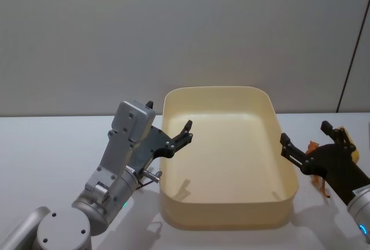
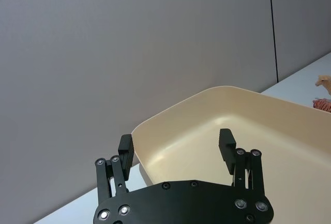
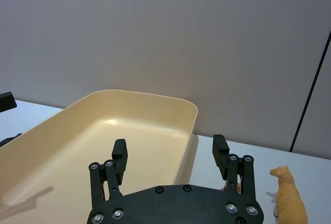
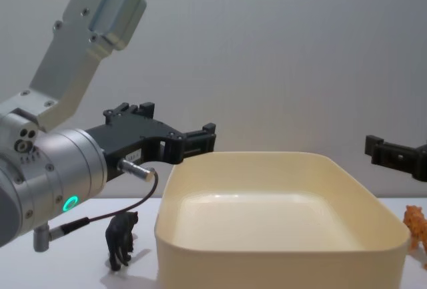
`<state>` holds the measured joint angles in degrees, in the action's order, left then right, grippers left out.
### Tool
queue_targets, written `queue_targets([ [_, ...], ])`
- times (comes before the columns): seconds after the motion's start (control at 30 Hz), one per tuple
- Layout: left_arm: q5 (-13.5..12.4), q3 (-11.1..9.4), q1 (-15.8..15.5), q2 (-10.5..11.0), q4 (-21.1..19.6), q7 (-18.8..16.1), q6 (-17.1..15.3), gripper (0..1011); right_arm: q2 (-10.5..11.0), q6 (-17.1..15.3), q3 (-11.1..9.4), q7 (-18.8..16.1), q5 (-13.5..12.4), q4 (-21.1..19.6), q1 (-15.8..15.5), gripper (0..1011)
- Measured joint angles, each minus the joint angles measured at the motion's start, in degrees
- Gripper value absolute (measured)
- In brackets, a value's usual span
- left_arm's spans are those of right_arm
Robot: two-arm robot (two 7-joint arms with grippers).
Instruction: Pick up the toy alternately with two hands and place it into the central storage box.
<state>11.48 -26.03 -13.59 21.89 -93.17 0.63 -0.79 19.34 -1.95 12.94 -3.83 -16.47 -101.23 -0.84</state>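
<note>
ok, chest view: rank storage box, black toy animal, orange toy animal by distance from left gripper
From the left gripper:
1. storage box, its left rim right under the gripper.
2. black toy animal, standing just left of the box, lower down.
3. orange toy animal, beyond the box's right end.

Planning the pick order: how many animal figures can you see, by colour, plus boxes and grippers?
Black animal figure: 1
Orange animal figure: 1
Tan animal figure: 1
Storage box: 1, nothing in it
Grippers: 2, the left gripper and the right gripper, both open and empty
Total: 3 figures, 1 box, 2 grippers
</note>
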Motion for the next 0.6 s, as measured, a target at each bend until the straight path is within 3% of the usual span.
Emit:
queue_targets([
  [0.6, 0.0, 0.0, 0.0, 0.0, 0.0, 0.0, 0.0, 1001, 0.0, 0.0, 0.0, 0.0, 0.0, 0.0, 0.0, 1001],
])
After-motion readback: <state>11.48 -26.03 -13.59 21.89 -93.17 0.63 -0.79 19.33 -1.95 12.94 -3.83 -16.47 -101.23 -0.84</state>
